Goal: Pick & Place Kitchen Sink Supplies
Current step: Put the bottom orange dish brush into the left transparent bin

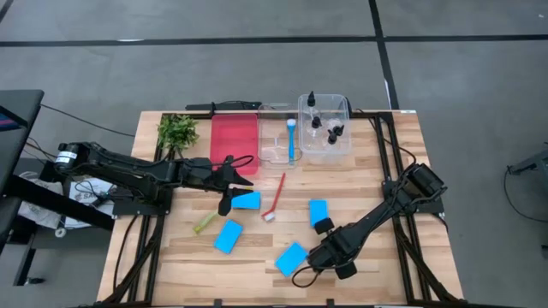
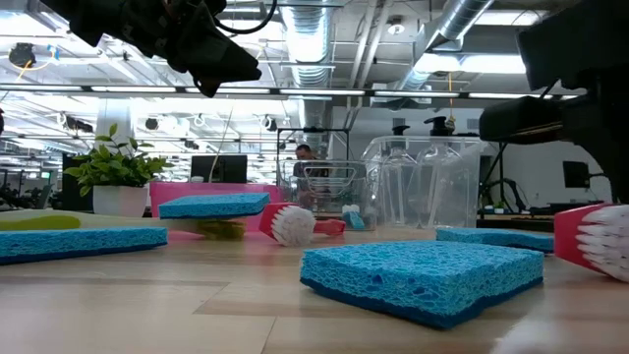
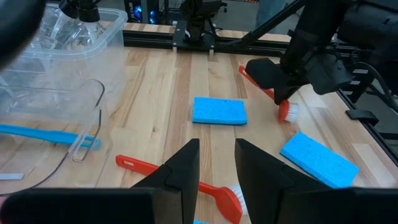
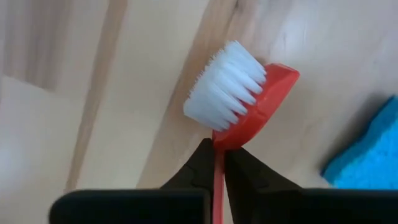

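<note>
My right gripper (image 1: pixel 310 265) is at the near middle of the table, shut on a red brush with white bristles (image 4: pixel 239 93). It also shows in the left wrist view (image 3: pixel 289 112). My left gripper (image 1: pixel 228 190) is open and empty above the table's middle, just left of a blue sponge (image 1: pixel 247 200). Three more blue sponges (image 1: pixel 229 237) (image 1: pixel 291 258) (image 1: pixel 318 212) lie flat on the wood. A second red brush (image 1: pixel 276 198) and a yellow-green brush (image 1: pixel 204 224) lie on the table. A blue brush (image 1: pixel 291 137) lies in a clear tray. Small black-capped bottles (image 1: pixel 325 127) stand in a clear bin. My right gripper pinches the red brush's slim handle (image 4: pixel 219 163) between its two fingertips, right behind the head. The fingers lie along the handle, and the head sticks out past them with the bristles turned sideways. Whether the head is clear of the table I cannot tell.
A red tray (image 1: pixel 234 141) lies at the far middle, beside the clear tray (image 1: pixel 278 152) and the clear bin (image 1: pixel 344 145). A leafy plant sprig (image 1: pixel 177 131) stands at the far left. Bare wood shows at the table's near left and right side.
</note>
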Controlling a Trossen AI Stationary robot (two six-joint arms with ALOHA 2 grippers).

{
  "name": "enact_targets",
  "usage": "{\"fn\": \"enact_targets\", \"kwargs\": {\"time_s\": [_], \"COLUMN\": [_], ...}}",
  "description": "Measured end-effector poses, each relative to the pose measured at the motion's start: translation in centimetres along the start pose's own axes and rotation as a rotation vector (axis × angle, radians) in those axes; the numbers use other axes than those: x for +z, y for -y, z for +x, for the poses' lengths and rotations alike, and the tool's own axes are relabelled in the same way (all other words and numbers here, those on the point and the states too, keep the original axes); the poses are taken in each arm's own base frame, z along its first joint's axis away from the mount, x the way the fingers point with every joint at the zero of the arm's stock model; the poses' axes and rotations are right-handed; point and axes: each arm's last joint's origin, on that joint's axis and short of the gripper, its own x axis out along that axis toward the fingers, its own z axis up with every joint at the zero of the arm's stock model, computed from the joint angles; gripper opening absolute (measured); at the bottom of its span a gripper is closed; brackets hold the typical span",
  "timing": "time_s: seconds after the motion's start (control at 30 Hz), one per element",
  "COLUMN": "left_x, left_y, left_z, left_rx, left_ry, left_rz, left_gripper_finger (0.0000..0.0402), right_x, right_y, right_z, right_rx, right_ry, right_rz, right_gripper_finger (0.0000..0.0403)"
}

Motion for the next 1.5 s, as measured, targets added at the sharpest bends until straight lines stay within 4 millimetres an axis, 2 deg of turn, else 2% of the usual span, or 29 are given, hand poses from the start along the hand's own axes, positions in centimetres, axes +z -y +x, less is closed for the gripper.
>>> {"fn": "enact_targets", "kwargs": {"time_s": [0.2,0.3,0.43,0.63,0.93,1.2,1.37,1.5], "left_x": [0.0,0.0,0.0,0.0,0.0,0.0,0.0,0.0], "left_y": [0.0,0.0,0.0,0.0,0.0,0.0,0.0,0.0], "left_z": [0.0,0.0,0.0,0.0,0.0,0.0,0.0,0.0], "left_rx": [0.0,0.0,0.0,0.0,0.0,0.0,0.0,0.0], "left_ry": [0.0,0.0,0.0,0.0,0.0,0.0,0.0,0.0], "left_rz": [0.0,0.0,0.0,0.0,0.0,0.0,0.0,0.0], "left_gripper_finger": [0.0103,0.0103,0.0103,0.0103,0.0103,0.0103,0.0103,0.0103], "right_x": [-0.5,-0.7,-1.1,-1.6,-0.4,1.1,1.5,1.4], "right_y": [0.3,0.6,1.4,3.0,6.8,10.2,12.9,15.3], "right_z": [-0.9,-1.8,-3.4,-6.3,-9.9,-11.9,-13.0,-14.0], "right_rx": [-0.003,0.001,0.005,-0.059,-0.154,-0.286,-0.423,-0.588], "right_ry": [-0.014,0.011,0.057,0.189,0.519,0.761,0.858,0.924], "right_rz": [0.007,0.015,0.038,0.037,-0.041,-0.073,0.039,0.17], "right_gripper_finger": [0.0028,0.0023,0.0007,0.0022,0.0009,0.0019,0.0011,0.0022]}}
